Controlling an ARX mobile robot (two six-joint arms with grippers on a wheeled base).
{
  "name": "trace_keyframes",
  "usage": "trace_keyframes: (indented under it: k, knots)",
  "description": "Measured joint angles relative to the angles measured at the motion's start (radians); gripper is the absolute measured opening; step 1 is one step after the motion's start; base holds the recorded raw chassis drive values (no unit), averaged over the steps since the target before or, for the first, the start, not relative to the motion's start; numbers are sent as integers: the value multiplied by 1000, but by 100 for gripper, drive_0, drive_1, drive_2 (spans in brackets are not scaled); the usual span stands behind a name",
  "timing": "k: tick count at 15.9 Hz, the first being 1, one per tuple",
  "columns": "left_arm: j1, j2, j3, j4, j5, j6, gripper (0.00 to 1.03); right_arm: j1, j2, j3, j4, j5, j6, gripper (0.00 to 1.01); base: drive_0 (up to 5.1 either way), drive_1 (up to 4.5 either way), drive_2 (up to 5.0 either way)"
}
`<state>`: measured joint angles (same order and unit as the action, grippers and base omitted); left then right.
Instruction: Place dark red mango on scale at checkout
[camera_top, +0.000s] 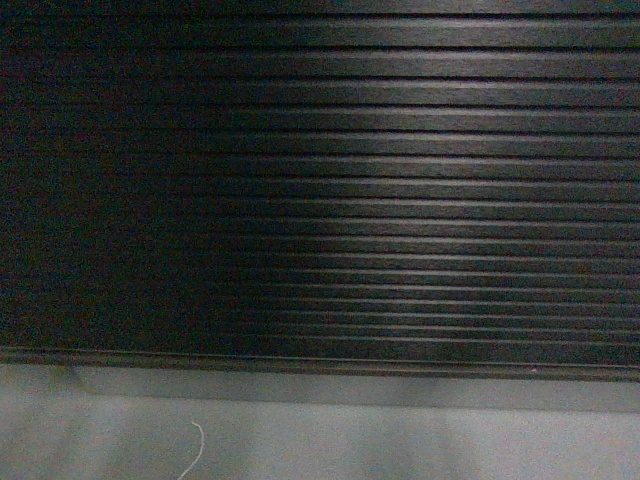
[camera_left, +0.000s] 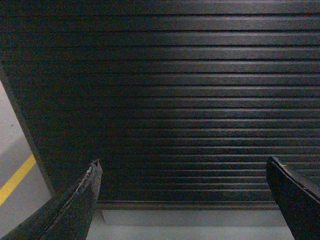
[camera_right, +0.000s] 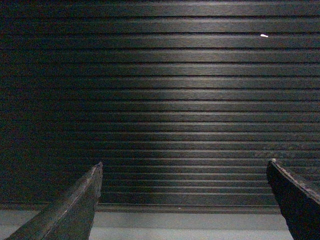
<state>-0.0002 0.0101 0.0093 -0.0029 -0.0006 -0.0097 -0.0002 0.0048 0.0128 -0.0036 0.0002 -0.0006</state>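
Note:
The checkout's dark ribbed front panel (camera_top: 330, 190) fills nearly the whole head view, close in front of me. Neither arm shows in that view. In the left wrist view the same panel (camera_left: 170, 100) stands ahead, and my left gripper (camera_left: 182, 167) is open with nothing between its fingers. The right wrist view shows the panel (camera_right: 170, 105) too, with my right gripper (camera_right: 184, 167) open and empty. The dark red mango and the scale are out of view in every frame.
Grey floor (camera_top: 330, 440) runs along the foot of the panel, with a thin pale thread (camera_top: 195, 450) lying on it. At the left of the left wrist view the panel ends at a corner (camera_left: 25, 130), beside a yellow floor line (camera_left: 15, 179).

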Motion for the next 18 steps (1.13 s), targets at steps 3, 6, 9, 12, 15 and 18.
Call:
trace_keyframes:
  k: [3,6,9,12,15,18]
  knots:
    - [0,0,0,0,0,0,98,0,0,0,1,0,0,98,-6,187,-198]
    - [0,0,0,0,0,0,98,0,0,0,-1,0,0,98,0,0,0]
    - [0,0,0,0,0,0,98,0,0,0,0,0,0,98,0,0,0]
    - [0,0,0,0,0,0,98,0,0,0,0,0,0,98,0,0,0]
    - [0,0,0,0,0,0,98,0,0,0,0,0,0,98,0,0,0]
    - [0,0,0,-2,0,0,98,0,0,0,-3,0,0,98,0,0,0]
